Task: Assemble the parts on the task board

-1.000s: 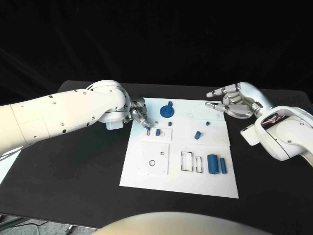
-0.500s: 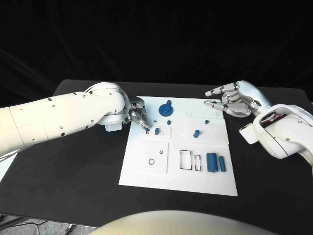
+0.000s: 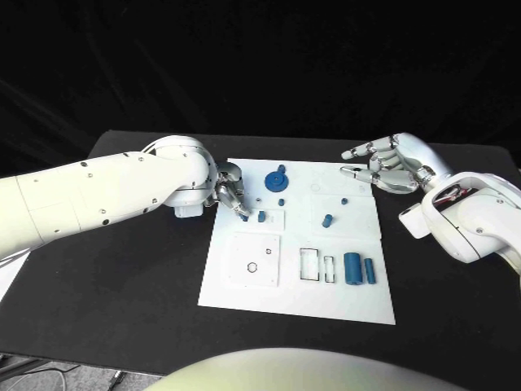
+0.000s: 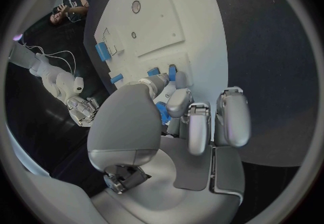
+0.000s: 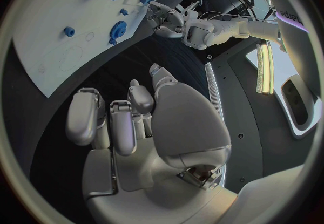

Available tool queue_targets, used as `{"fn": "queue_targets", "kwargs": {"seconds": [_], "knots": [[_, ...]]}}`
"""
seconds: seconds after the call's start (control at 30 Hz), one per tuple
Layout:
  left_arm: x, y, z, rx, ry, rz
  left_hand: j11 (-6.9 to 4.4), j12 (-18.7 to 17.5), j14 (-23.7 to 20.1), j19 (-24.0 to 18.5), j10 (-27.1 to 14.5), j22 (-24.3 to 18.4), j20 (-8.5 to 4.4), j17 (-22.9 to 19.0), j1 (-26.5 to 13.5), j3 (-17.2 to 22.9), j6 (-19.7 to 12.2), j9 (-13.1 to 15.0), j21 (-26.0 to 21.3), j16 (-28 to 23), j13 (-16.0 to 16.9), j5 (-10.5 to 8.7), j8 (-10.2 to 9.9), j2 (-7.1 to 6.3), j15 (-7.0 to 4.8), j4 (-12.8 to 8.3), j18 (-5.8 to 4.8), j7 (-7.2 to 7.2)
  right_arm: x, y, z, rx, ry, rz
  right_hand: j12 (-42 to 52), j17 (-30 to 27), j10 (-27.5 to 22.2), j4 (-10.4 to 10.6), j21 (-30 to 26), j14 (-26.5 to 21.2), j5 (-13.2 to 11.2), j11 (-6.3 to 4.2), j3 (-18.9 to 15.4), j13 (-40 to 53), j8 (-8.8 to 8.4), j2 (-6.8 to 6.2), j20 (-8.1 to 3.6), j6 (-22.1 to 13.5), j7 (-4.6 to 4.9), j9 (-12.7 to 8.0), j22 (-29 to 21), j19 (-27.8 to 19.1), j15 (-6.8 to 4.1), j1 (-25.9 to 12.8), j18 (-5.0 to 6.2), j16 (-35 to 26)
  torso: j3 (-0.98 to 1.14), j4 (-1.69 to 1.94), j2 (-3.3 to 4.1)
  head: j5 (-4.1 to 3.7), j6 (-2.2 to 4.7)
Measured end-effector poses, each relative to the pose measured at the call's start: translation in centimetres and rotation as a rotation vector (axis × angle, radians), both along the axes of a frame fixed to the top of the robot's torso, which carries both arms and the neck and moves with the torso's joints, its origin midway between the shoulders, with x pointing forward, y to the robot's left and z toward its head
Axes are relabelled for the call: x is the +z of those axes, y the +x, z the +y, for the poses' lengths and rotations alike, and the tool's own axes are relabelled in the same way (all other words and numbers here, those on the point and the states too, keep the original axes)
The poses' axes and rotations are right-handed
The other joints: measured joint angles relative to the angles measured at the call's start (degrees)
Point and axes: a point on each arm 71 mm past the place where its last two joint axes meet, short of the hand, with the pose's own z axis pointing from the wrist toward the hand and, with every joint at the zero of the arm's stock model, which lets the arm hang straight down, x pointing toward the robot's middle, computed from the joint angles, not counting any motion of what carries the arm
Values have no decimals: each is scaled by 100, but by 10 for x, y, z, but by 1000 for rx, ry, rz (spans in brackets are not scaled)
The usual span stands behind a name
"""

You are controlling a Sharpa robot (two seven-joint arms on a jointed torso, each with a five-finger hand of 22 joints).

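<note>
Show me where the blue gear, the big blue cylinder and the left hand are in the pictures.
blue gear (image 3: pixel 276 182): head view, centre of its disc.
big blue cylinder (image 3: pixel 352 268): head view, middle of its side.
left hand (image 3: pixel 229 195): head view, middle of the silver fingers.

I see a white board (image 3: pixel 260 285) on a black table (image 3: pixel 120 301). The parts on it are blue: a round wheel (image 3: pixel 277 182), a fat cylinder (image 3: pixel 352 268) and a slim bar (image 3: pixel 369 271). Thin black outlines mark the board's slots (image 3: pixel 311 264). My two hands, left (image 3: pixel 230 195) and right (image 3: pixel 384 165), are silver on white arms (image 3: pixel 85 199).
</note>
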Motion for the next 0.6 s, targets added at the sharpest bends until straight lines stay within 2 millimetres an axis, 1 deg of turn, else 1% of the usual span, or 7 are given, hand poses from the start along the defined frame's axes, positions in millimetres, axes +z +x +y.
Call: {"fn": "queue_targets", "kwargs": {"seconds": [0.23,0.6], "knots": [[0,-1,0,-9,9,7,0,0,0,0,0,0,0,0,2,7,1,-13,0,0,0,1,-16,-14,0,-7,0,0,-1,0,0,2,-2,5,0,0,0,0,0,0,0,0,0,0,0,0,0,0,0,0,0,0,0,0,0,0,-1,1,-3,-3,-18],[0,-1,0,-17,16,13,0,0,0,0,0,0,0,-1,9,15,20,-11,0,0,-1,25,-30,-18,0,-14,-1,19,-1,0,-1,3,-4,8,0,-1,0,0,0,0,0,0,0,0,0,0,0,0,0,0,1,0,0,0,0,0,-1,1,-3,17,-39]]}}
